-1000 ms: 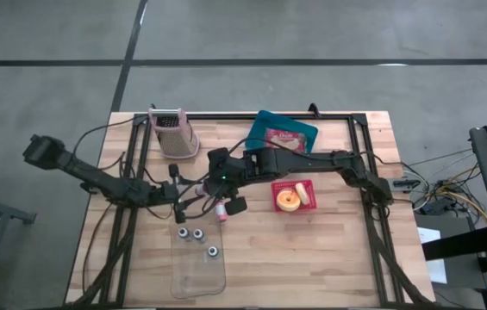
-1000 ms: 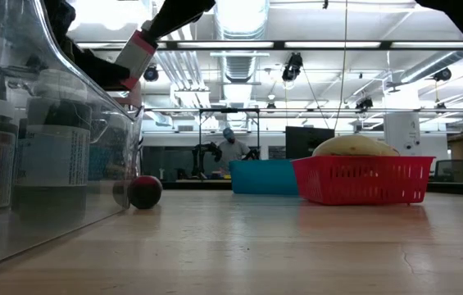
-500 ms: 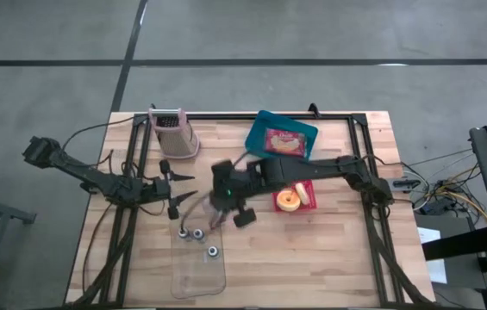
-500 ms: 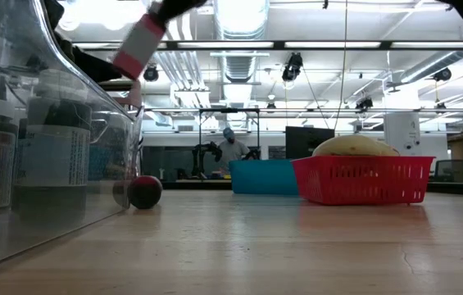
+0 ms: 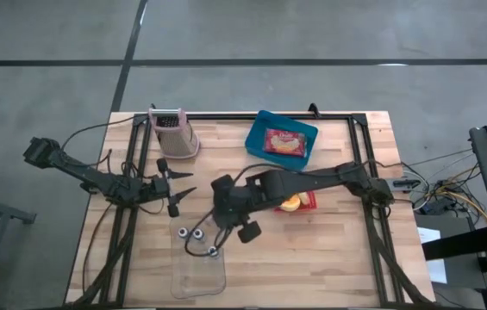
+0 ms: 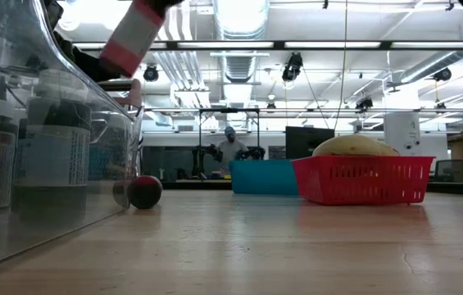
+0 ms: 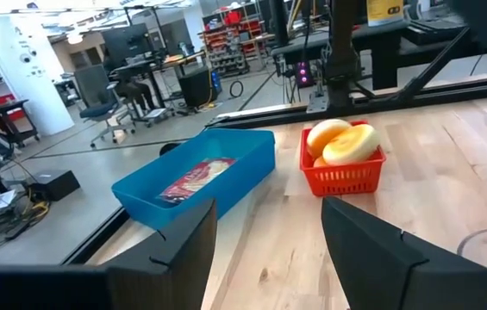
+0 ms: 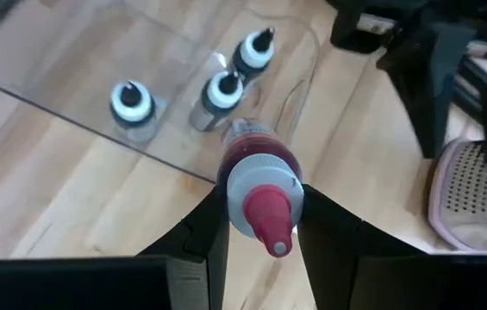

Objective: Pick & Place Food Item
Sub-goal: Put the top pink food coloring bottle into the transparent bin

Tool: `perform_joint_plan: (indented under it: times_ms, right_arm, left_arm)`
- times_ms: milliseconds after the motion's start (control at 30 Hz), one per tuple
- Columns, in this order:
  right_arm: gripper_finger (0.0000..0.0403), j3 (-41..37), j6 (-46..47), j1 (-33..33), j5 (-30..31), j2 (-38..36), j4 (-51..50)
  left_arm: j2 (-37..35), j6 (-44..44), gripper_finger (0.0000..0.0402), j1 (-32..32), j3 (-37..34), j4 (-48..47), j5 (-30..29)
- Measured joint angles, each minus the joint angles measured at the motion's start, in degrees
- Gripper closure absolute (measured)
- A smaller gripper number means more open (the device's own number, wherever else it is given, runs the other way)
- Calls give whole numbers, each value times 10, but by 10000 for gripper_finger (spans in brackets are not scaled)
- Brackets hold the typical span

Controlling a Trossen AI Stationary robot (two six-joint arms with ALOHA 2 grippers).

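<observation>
Right tool (image 8: 260, 226) pinches a red-capped squeeze bottle (image 8: 257, 176) above the clear tray (image 5: 198, 271) holding three bottles (image 8: 221, 89); left tool (image 5: 179, 186), spread, waits beside the tray.

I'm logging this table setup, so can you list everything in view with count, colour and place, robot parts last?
Clear bin: one, transparent, front-left of the table.
Bottles in bin: three, white collars with dark tips, standing inside the clear bin.
Red-tipped bottle: one, red cap and white collar, held above the bin.
Red basket: one, red, centre-right, holding yellow food.
Blue tray: one, blue, back centre, holding a red packet.
Grater: one, pink and metal, back left.
Small ball: one, dark red, on the wood beside the bin.
Left gripper: open, left-centre, empty.
Right gripper: shut on the red-tipped bottle.
</observation>
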Motion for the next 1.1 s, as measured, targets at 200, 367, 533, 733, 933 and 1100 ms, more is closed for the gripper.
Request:
perform_joint_plan:
  times_ms: [200,367,533,733,933,1100]
  right_arm:
    - [300,0,-21,4,-10,35,6]
    - [300,0,-38,1,-9,52,5]
    - [300,0,-67,3,-14,56,14]
    - [300,-4,-94,2,-34,57,29]
    - [300,-11,-121,2,-34,57,34]
    - [300,-30,-148,0,-33,57,44]
  left_arm:
    - [0,-4,188,0,0,0,0]
    - [0,-5,188,0,0,0,0]
    - [0,-6,188,0,0,0,0]
    - [0,-6,188,0,0,0,0]
    - [0,-9,188,0,0,0,0]
    - [0,-11,188,0,0,0,0]
